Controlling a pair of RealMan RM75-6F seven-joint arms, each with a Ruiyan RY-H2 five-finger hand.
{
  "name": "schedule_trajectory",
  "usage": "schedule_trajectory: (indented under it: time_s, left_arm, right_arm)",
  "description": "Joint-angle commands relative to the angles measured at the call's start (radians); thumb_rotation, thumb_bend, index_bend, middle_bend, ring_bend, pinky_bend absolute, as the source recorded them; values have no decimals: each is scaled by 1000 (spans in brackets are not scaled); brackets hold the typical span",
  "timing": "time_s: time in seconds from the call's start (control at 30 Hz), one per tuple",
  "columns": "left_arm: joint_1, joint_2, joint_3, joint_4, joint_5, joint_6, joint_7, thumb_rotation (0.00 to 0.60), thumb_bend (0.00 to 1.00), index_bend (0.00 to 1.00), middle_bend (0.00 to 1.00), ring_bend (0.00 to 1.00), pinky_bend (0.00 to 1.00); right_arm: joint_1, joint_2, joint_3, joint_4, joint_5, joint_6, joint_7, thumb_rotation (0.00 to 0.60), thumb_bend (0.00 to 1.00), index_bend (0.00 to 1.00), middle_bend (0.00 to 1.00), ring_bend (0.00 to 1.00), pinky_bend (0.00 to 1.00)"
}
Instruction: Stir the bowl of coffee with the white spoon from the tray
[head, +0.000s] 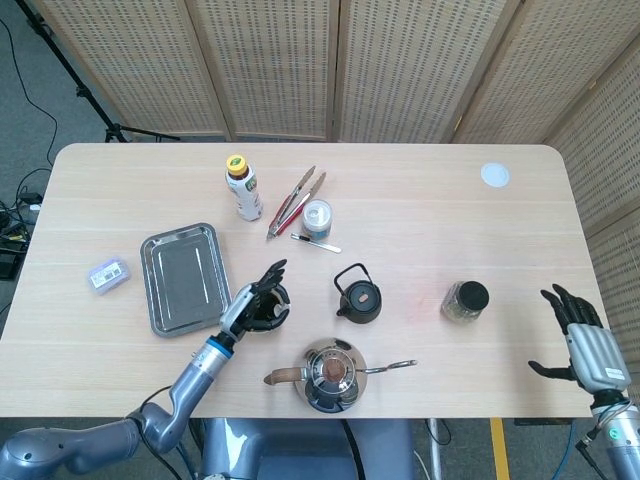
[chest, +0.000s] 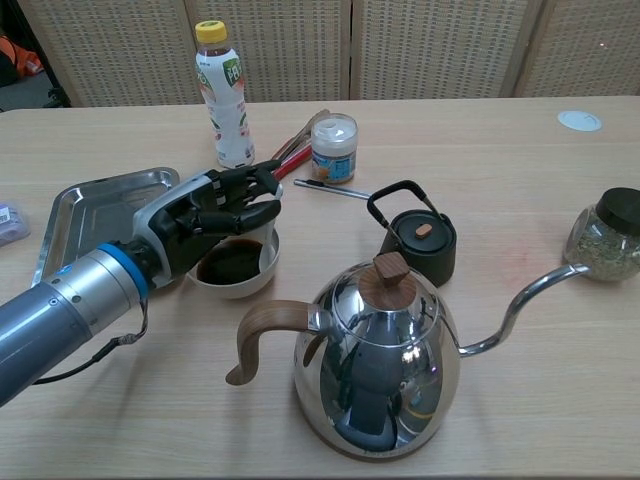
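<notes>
Woven screens stand behind a pale wooden table (head: 420, 200), where the left hand (chest: 205, 215) hovers over a white bowl (chest: 262, 268) of dark coffee (chest: 228, 266), its dark fingers (chest: 250, 212) reaching across the near rim. A white spoon shows in the chest view now, so I can tell that those fingers are clamped on a handle, not merely curled together. Just beyond that hand, on its outer side, lies the metal tray (head: 183, 276), nothing visible in it. Further out past the fingertips stand a bottle (chest: 224, 95), a pair of tongs (head: 295, 201) and a small jar (chest: 333, 147). Inward of the hand sits a small black teapot (chest: 420, 240), and close in front of it a shiny steel kettle (chest: 375, 358). The right hand (head: 585, 343) rests far off near the table's edge, fingers apart and holding nothing.

My worry is the bowl: the hand sits low over its rim, and a broad sweep could tip it or slop coffee out; the kettle's wooden handle is also close enough to be knocked.

The bottle's label bears print, and I can make out no more than "PE"
</notes>
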Motion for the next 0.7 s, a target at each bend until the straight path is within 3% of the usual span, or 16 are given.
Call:
schedule_trajectory:
  time_s: [0.03, 0.7]
  left_arm:
    - [22, 13, 14, -6, 8, 24, -20, 600, 478, 733, 0, 0, 0]
    - [-19, -18, -26, 91, -4, -5, -10, 600, 479, 733, 0, 0, 0]
  right_arm:
    - [0, 0, -1, 0, 1, -1, 0, 600, 0, 0, 0, 0, 0]
    - [3, 1, 2, 4, 12, -10, 4, 600, 0, 0, 0, 0, 0]
